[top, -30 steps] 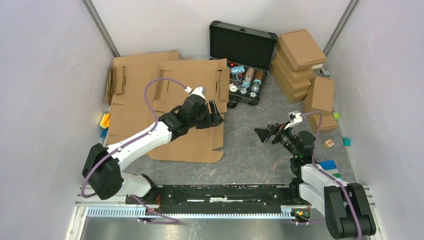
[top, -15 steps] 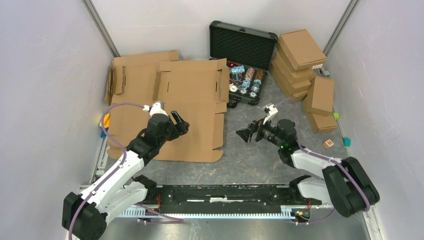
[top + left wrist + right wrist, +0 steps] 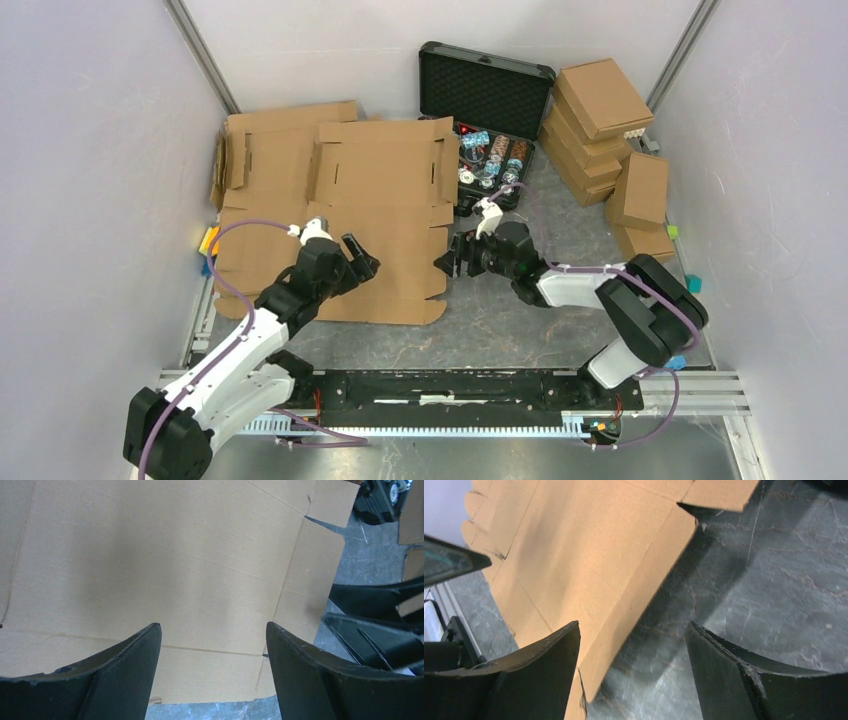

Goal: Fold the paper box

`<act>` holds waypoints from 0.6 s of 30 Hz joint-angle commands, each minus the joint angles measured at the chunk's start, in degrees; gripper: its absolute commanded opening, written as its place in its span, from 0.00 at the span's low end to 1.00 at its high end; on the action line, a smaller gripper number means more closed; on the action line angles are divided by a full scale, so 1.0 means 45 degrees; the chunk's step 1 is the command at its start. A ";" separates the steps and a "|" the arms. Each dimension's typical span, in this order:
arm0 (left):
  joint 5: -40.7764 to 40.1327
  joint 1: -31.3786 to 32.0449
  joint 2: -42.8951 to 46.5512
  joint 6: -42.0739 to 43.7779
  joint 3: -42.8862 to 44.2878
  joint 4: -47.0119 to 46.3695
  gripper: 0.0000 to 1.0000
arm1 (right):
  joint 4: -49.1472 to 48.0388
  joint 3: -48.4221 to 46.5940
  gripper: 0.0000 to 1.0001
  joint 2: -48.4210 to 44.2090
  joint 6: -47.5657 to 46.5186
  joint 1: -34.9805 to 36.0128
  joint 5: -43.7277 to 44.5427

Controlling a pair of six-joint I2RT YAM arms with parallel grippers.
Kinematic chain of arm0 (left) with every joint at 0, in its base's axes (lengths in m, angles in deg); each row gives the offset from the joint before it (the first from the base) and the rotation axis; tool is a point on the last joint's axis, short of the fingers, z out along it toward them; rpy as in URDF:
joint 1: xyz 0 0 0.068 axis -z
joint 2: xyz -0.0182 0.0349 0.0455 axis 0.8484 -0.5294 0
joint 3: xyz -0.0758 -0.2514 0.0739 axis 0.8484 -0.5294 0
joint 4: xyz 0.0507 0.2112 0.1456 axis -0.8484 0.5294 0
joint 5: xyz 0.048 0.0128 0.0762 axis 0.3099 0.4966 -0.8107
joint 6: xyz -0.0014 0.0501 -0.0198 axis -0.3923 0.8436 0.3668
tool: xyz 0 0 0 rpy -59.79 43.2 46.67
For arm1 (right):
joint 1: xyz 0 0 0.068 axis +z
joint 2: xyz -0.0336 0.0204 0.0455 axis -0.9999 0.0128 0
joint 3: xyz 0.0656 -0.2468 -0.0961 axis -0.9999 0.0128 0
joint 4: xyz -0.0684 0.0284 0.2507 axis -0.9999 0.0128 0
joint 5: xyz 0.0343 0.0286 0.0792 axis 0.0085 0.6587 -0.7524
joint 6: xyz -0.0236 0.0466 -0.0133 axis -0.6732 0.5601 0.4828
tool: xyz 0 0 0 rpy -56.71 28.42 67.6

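Looking at top cam first: box (image 3: pixel 385 190) is an unfolded sheet lying flat on the table (image 3: pixel 520 320), left of centre. Its left part overlaps a second sheet (image 3: pixel 265 165). Long axis runs near-far, from the arm bases toward the back wall. The slotted, tabbed end points at the wall and the plain edge faces the bases.

Top cam shows the case (image 3: pixel 487 110) just off the box's far-right corner, lid up. It also shows the folded boxes (image 3: pixel 600 115) stacked at far right, well apart from the sheet.

Left gripper (image 3: pixel 362 255) is over the near half of the box with fingers spread and nothing between them. Right gripper (image 3: pixel 447 258) is at the box's right edge, tips facing the sheet, also spread and pinching nothing.

Left wrist adds what top cam can't resolve. Crease lines cross the panel, the right side flap runs down to grey table, and dark fingers sit just past that flap at frame right. Can't tell from this view whether the tips touch the board.

Right wrist shows the side flap's edge running diagonally between its fingers. One finger (image 3: pixel 524 675) sits in front of cardboard and the other in front of bare table. The flap casts a shadow on the table, so that edge looks slightly lifted. A notch is visible where the flap meets the next tab.
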 commanded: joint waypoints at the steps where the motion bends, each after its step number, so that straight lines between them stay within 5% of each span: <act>1: 0.0374 -0.0042 0.0457 -0.0607 0.0082 0.0293 0.84 | 0.0130 -0.1403 0.77 0.1014 0.0456 0.0349 0.0959; 5: 0.0196 -0.0039 0.0444 -0.0765 0.0612 0.1378 0.84 | 0.0133 -0.1985 0.53 0.1779 0.0607 0.0394 0.1046; 7: 0.0262 -0.0058 0.0385 -0.0595 0.0873 0.1698 0.84 | 0.0377 -0.2152 0.22 0.1744 0.0532 0.0372 0.1179; 9: 0.0302 -0.0059 0.0361 -0.0392 0.1057 0.1907 0.84 | 0.1138 -0.2401 0.02 0.1402 0.0140 0.0372 0.1612; 18: 0.1066 -0.0063 0.0059 0.0675 0.1589 0.2042 0.84 | 0.6074 -0.2901 0.00 -0.1395 -0.2874 -0.0830 0.2463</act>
